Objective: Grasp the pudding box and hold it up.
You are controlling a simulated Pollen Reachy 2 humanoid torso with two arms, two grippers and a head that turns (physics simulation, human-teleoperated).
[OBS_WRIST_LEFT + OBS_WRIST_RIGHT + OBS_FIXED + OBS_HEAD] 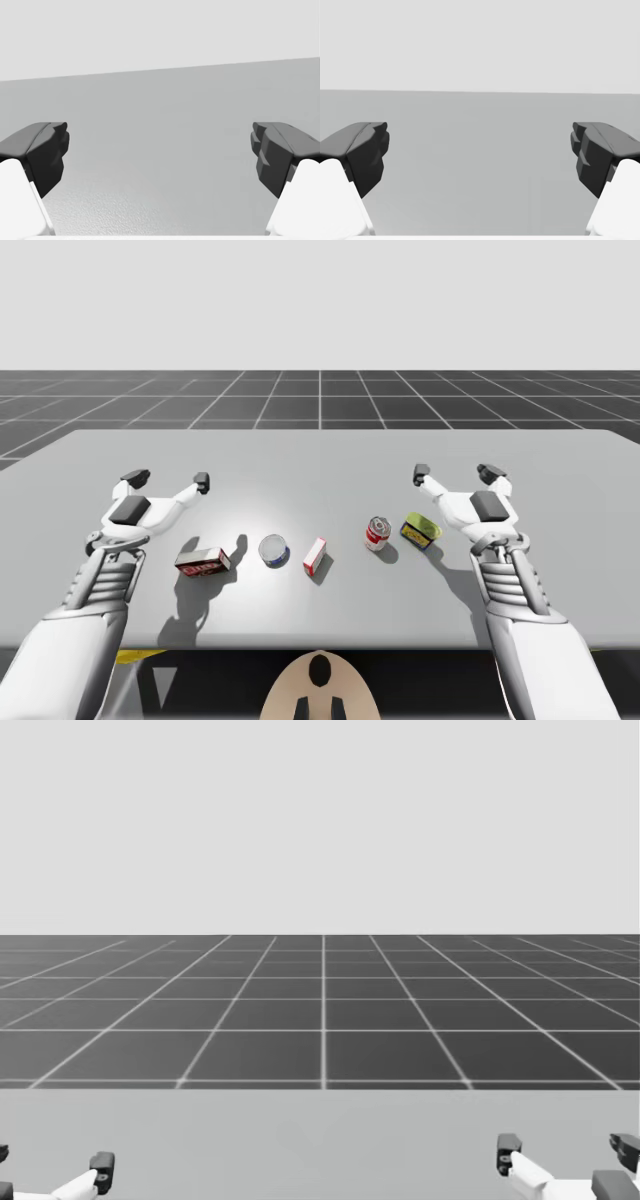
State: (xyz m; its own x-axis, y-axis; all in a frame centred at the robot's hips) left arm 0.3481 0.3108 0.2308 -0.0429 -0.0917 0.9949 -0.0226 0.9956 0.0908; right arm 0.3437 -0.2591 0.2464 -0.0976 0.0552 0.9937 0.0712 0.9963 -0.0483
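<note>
Beside pudding box [203,562] (flat) sits blue can [274,551].

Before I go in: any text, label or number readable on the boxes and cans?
None can be read.
Print on the dark red box: too small.
On the red and white box: too small.
On the blue and white can: too small.
On the red can: too small.
On the yellow flat can: too small.

My right claw [480,152] stands spread wide, its dark fingertips [369,150] far apart. Between them and ahead of the claw stretches the grey bench [480,200], its far edge level.
</note>
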